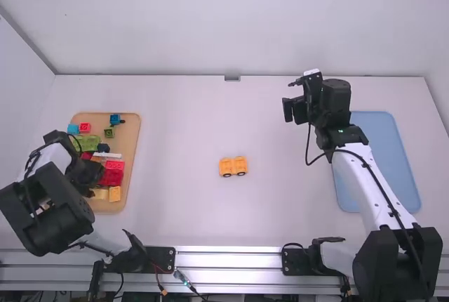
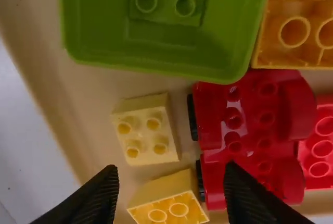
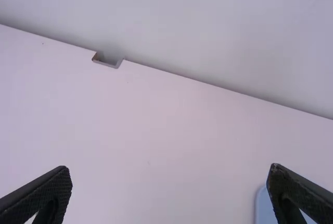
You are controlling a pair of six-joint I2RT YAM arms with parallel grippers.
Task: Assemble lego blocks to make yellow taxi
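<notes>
My left gripper (image 1: pixel 91 181) is over the near part of the wooden tray (image 1: pixel 131 128). In the left wrist view the left gripper (image 2: pixel 171 190) is open above a pale yellow block (image 2: pixel 146 129) with its studs up; an orange-yellow block (image 2: pixel 169 200) lies beside it, next to red wheeled pieces (image 2: pixel 250 130). An orange car-like piece (image 1: pixel 233 166) with dark wheels stands near the table's middle. Over the table's far right, my right gripper (image 1: pixel 292 100) is raised; in its wrist view the right gripper (image 3: pixel 170 182) is open with nothing between its fingers.
A green bin-shaped piece (image 2: pixel 161 52), an upturned orange block (image 2: pixel 299 31) and a bright red block (image 2: pixel 317 143) crowd the tray around the left gripper. A blue tray (image 1: pixel 394 154) lies at the right, partly under the right arm.
</notes>
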